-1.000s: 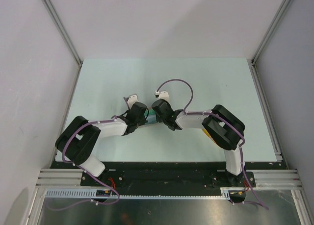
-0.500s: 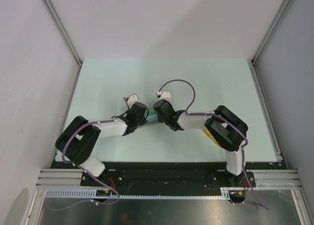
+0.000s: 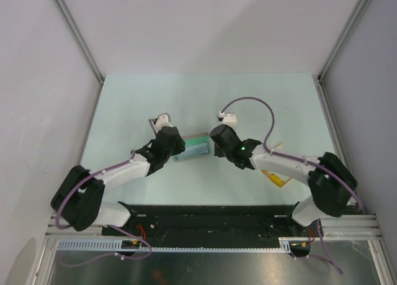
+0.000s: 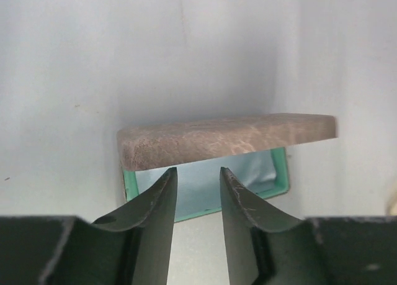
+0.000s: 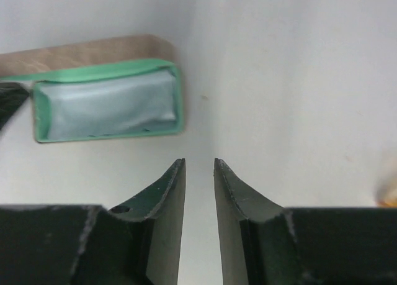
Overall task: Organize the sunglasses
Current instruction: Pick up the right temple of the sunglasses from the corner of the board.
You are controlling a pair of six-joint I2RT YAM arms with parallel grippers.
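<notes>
On a pale table, the left gripper sits just left of an open glasses case, its jaws narrowly apart and gripping nothing. A pale blue cloth lies inside the case. Just right of the case, the right gripper is likewise narrow and empty. The yellow sunglasses lie further right, partly under the right arm.

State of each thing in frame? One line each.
case: open, lid raised, on the table.
pale blue cloth: lying inside the case.
sunglasses: on the table outside the case, partly under the right arm.
left gripper: open, empty.
right gripper: open, empty.
</notes>
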